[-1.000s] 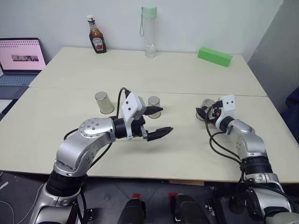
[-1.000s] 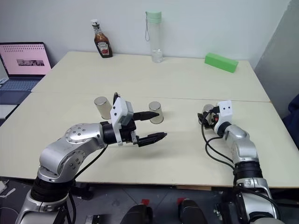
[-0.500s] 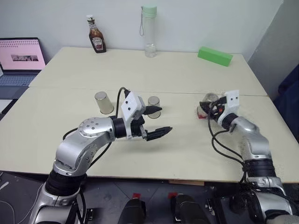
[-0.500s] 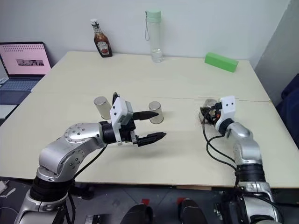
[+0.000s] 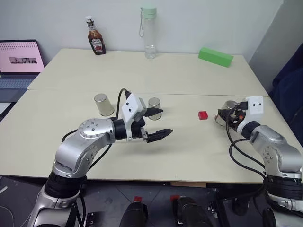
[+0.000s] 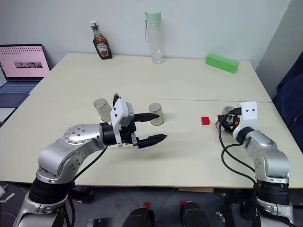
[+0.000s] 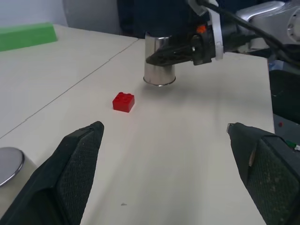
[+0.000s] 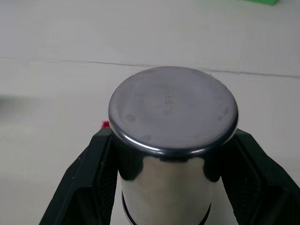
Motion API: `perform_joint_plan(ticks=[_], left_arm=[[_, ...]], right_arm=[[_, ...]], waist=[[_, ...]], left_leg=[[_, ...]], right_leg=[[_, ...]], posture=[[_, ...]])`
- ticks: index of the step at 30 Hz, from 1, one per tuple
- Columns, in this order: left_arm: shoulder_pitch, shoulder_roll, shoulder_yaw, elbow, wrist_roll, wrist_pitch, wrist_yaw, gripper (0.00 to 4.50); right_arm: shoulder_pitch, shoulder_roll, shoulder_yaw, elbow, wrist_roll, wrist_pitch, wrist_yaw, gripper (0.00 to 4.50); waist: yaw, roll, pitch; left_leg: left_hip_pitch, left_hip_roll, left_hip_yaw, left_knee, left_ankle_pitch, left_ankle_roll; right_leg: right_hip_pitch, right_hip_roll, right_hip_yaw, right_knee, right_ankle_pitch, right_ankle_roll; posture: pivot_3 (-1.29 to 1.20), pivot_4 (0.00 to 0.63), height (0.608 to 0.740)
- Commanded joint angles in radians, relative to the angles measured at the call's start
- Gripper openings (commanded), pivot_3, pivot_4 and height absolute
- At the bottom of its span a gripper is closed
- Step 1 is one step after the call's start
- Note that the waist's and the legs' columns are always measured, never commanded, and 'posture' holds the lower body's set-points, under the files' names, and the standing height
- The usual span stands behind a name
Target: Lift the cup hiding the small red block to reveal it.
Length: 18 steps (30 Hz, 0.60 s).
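Your right gripper (image 5: 226,116) was clamped on the inverted dull-silver metal cup (image 5: 227,111), held just right of the tiny red studded block (image 5: 203,115), which lay uncovered on the cream table (image 5: 189,146); your left gripper (image 5: 156,124) hovered open; the reveal looked done.

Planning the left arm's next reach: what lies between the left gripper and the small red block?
Bare tabletop. In the left wrist view, nothing sits between the open left gripper and the small red block; the cup in the right gripper stands beyond it.

Plain pale wall (image 5: 213,19), two cream tables (image 5: 142,71) pushed together, evenly lit
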<state>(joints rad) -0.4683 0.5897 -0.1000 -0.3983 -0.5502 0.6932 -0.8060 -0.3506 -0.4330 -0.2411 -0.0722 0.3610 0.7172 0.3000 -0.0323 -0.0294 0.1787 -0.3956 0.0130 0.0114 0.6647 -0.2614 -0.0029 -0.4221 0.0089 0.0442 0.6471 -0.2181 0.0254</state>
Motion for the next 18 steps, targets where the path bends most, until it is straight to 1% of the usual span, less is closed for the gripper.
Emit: perform_joint_plan(ticks=[1, 2, 5, 7, 9, 13, 15, 16, 18], left_arm=[[-0.018, -0.004, 0.005, -0.011, -0.002, -0.011, -0.008, 4.50], [-0.017, -0.004, 0.006, -0.011, -0.002, -0.010, -0.008, 4.50], [-0.013, -0.004, 0.012, -0.018, -0.005, -0.006, -0.004, 4.50], [-0.008, -0.003, 0.017, -0.025, -0.009, 0.000, 0.000, 4.50], [0.001, 0.000, 0.025, -0.036, -0.017, 0.009, 0.005, 4.50], [0.027, 0.027, 0.040, -0.059, -0.024, 0.023, 0.002, 4.50], [0.051, 0.055, 0.070, -0.075, -0.037, 0.040, -0.002, 4.50], [0.061, 0.064, 0.082, -0.081, -0.045, 0.048, -0.002, 4.50], [0.090, 0.102, 0.111, -0.089, -0.051, 0.064, -0.005, 4.50]], right_arm=[[0.003, 0.016, -0.014, 0.055, -0.015, -0.073, 0.001, 3.46], [0.008, 0.018, -0.010, 0.059, -0.017, -0.080, 0.005, 3.84], [0.019, 0.014, -0.004, 0.053, -0.027, -0.093, 0.014, 4.46], [0.024, -0.002, -0.004, 0.022, -0.028, -0.078, 0.020, 4.46], [0.037, -0.042, 0.002, -0.041, -0.024, -0.035, 0.036, 4.46], [0.106, -0.193, 0.010, -0.240, 0.025, 0.146, 0.118, 4.46], [0.147, -0.273, -0.047, -0.357, 0.097, 0.281, 0.157, 4.46], [0.155, -0.288, -0.075, -0.392, 0.127, 0.329, 0.163, 4.46], [0.157, -0.315, -0.168, -0.476, 0.236, 0.457, 0.188, 4.46]], waist=[[0.000, 0.000, 0.000], [0.000, 0.000, 0.000], [0.000, 0.000, 0.000], [0.000, 0.000, 0.000], [0.001, 0.000, 0.000], [0.002, 0.001, 0.000], [0.002, 0.000, 0.000], [0.003, 0.000, 0.000], [0.000, 0.000, 0.000]], left_leg=[[0.000, 0.000, 0.000, 0.000, 0.000, 0.000], [-0.001, 0.000, 0.001, 0.000, 0.000, 0.000], [-0.001, -0.001, 0.001, 0.000, 0.000, 0.000], [-0.001, -0.001, 0.001, 0.000, 0.000, 0.000], [-0.001, -0.001, 0.000, 0.000, 0.000, 0.000], [-0.001, -0.001, 0.000, 0.000, 0.000, 0.000], [-0.002, -0.001, -0.001, 0.000, 0.000, 0.000], [-0.002, -0.001, -0.001, 0.000, 0.000, 0.000], [-0.002, 0.000, -0.002, 0.000, 0.000, 0.000]], right_leg=[[0.000, 0.000, 0.000, 0.000, 0.000, 0.000], [-0.001, 0.000, 0.000, 0.000, 0.000, 0.000], [-0.001, -0.001, 0.000, -0.001, 0.000, 0.000], [-0.001, -0.001, 0.000, -0.001, 0.000, 0.000], [-0.001, -0.001, 0.000, -0.001, 0.000, 0.000], [-0.001, -0.001, 0.000, -0.001, 0.000, 0.000], [-0.001, -0.001, 0.000, -0.001, 0.000, 0.000], [0.000, -0.001, 0.000, -0.002, 0.000, 0.000], [0.000, -0.001, 0.000, -0.001, 0.000, 0.000]], posture=[[0.00, 0.150, 0.740], [0.00, 0.150, 0.740], [0.00, 0.150, 0.740], [0.00, 0.150, 0.740], [0.00, 0.150, 0.740], [0.00, 0.150, 0.740], [0.00, 0.150, 0.740], [0.00, 0.150, 0.740], [0.00, 0.150, 0.740]])
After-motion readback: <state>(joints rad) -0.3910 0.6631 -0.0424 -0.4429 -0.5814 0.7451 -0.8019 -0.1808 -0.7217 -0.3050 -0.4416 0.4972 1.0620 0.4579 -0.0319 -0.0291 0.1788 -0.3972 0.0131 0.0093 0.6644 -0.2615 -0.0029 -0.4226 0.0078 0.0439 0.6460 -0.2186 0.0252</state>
